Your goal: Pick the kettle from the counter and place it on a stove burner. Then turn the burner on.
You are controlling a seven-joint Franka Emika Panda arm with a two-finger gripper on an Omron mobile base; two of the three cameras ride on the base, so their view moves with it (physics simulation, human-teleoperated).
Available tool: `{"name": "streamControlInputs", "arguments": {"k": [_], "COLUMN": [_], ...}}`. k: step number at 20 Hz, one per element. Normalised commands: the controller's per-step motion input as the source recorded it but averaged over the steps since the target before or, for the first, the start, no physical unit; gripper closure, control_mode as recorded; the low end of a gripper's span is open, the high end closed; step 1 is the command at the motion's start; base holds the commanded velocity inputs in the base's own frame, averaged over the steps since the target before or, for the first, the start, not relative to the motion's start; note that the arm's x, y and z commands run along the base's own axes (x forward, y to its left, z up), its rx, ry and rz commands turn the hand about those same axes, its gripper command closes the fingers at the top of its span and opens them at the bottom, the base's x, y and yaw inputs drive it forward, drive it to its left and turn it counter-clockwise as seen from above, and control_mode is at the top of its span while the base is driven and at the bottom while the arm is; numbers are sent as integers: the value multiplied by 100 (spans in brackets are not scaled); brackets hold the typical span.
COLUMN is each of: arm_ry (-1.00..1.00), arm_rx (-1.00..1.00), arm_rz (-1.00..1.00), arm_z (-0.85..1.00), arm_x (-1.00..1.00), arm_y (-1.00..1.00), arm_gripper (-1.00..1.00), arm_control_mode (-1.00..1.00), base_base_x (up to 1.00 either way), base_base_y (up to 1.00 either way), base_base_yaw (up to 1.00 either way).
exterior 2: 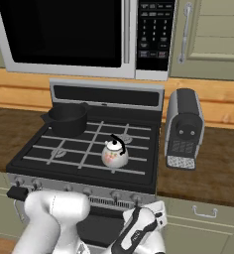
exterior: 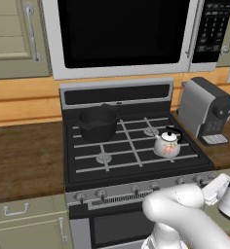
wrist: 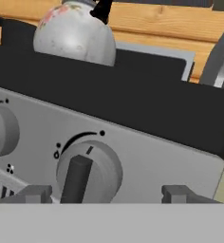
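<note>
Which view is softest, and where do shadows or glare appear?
Hand view: softest, the silver ridged stove knob and round white floral kettle look coarse and slightly blurred. Left base view: even lighting, no glare on the black grated stove top. Right base view: same flat light.

No readable text, brand or number anywhere. Microwave keypad (exterior 2: 155, 31) right of its dark door: rows of pale marks, too small to read. Knob (wrist: 88, 169) on stove front panel (wrist: 147, 156): dark arc with dot at each end and short tick above knob, no lettering. Kettle (wrist: 75, 32) above panel: reddish floral mark, not a word.
</note>
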Motion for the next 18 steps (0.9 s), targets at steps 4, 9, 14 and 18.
{"name": "streamControlInputs", "arguments": {"k": [4,9,14,18], "arm_ry": [-10,-11,-8,-10], "arm_rx": [5,3,0,4], "arm_rz": [0,-6,-16,-10], "arm_z": [-27,-12,0,6], "arm_x": [22,0,0,0], "arm_y": [0,24,28,0], "arm_gripper": [-100,-100,-100,-100], "arm_control_mode": [-100,-100,-100,-100], "base_base_x": [0,0,0,0], "base_base_y": [0,0,0,0], "base_base_yaw": [0,0,0,0]}}
